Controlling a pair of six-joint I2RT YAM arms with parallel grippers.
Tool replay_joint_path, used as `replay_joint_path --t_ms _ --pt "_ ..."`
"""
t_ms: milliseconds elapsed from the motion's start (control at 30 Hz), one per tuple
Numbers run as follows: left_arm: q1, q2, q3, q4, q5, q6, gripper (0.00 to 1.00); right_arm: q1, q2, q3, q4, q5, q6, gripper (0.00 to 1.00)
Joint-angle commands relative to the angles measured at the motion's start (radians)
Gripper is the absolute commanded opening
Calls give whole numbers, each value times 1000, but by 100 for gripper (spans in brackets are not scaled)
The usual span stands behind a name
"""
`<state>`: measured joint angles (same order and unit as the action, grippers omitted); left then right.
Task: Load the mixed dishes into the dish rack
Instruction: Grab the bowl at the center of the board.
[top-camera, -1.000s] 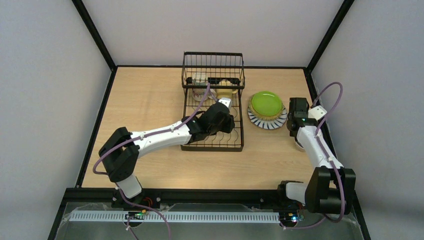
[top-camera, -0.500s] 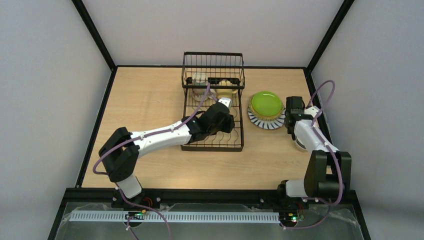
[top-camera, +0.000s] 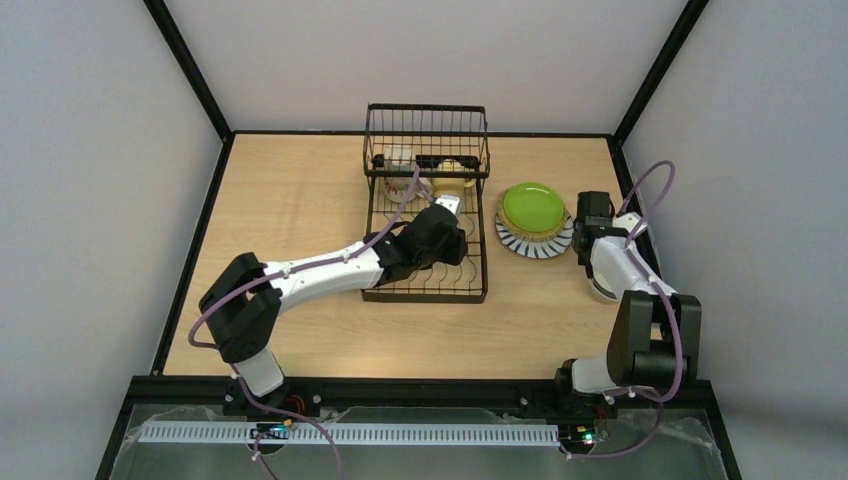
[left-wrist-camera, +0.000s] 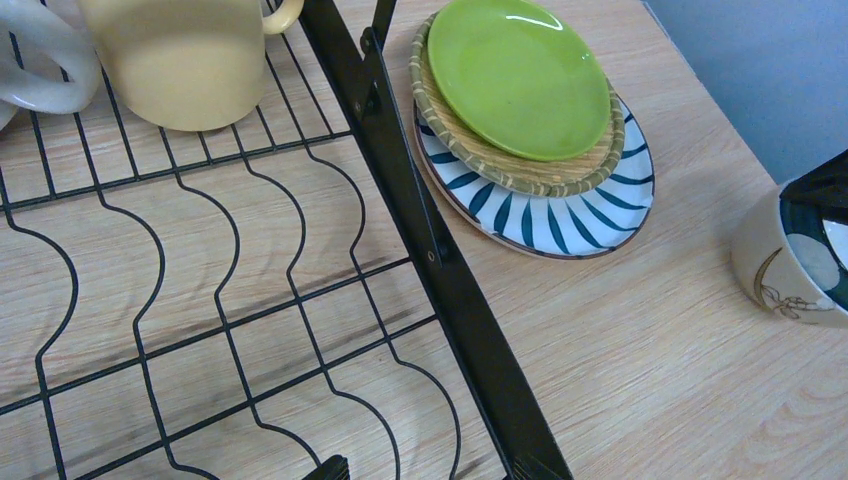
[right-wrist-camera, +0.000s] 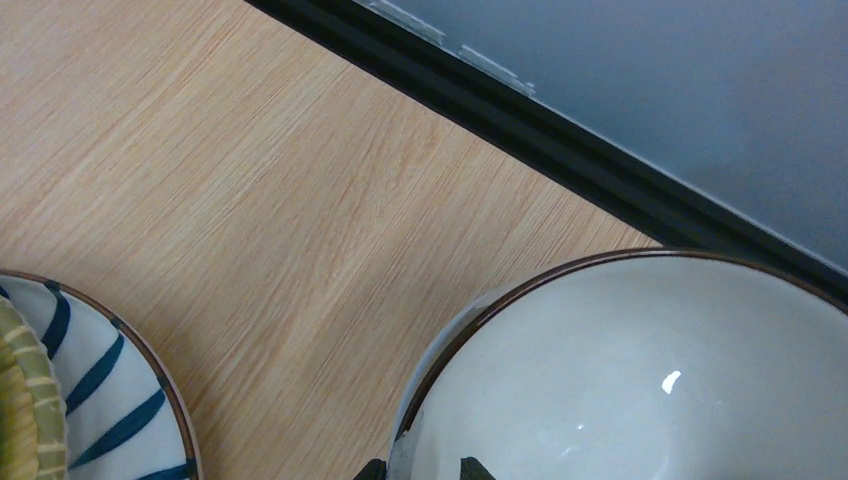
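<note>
The black wire dish rack (top-camera: 425, 297) holds a pale yellow mug (left-wrist-camera: 185, 60) and a cream mug (left-wrist-camera: 40, 70) at its far end. My left gripper (left-wrist-camera: 430, 470) hangs open over the rack floor (left-wrist-camera: 440, 270), holding nothing. Right of the rack, a lime green plate (top-camera: 532, 207) lies on a tan plate (left-wrist-camera: 500, 165), and both rest on a striped plate (left-wrist-camera: 560, 215). A white printed mug (right-wrist-camera: 640, 380) stands upright by the right edge. My right gripper (right-wrist-camera: 423, 468) straddles its rim, one fingertip outside and one inside. Whether the fingertips press the wall does not show.
A black frame rail (right-wrist-camera: 560, 130) and the grey wall run just behind the printed mug. The raised wire basket (top-camera: 427, 130) stands at the rack's far end. Bare wood lies between the plate stack and the mug.
My right arm has folded its elbow back and lowered over the printed mug. Its jaws have narrowed around the rim. The left arm has not moved.
</note>
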<state>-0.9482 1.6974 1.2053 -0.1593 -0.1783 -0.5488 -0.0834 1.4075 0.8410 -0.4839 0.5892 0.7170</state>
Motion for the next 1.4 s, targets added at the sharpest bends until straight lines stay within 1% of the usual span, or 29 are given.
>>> replay_joint_path --t_ms 0,100,167,200,767,1000,1167,1367 --pt "5 17 -21 23 7 6 93 -5 18 9 7 8 14 31" --pt "5 11 -28 24 5 5 93 -5 17 10 1 12 17 10" --pt "6 5 -34 23 5 4 93 -5 16 13 -7 13 21 2" --pt "6 2 -37 23 4 4 93 -6 14 16 -11 13 24 0" --pt "6 -70 -53 -13 -15 -18 95 -5 -99 64 -62 -16 7 0" --pt "6 -108 -66 -17 -8 -45 96 -5 -199 86 -69 -52 -43 0" --pt "6 -140 -69 -28 7 -69 98 -4 -278 127 -59 -136 -85 0" --pt "5 -185 -67 -53 42 -100 99 -4 -348 162 -22 -360 -88 0"
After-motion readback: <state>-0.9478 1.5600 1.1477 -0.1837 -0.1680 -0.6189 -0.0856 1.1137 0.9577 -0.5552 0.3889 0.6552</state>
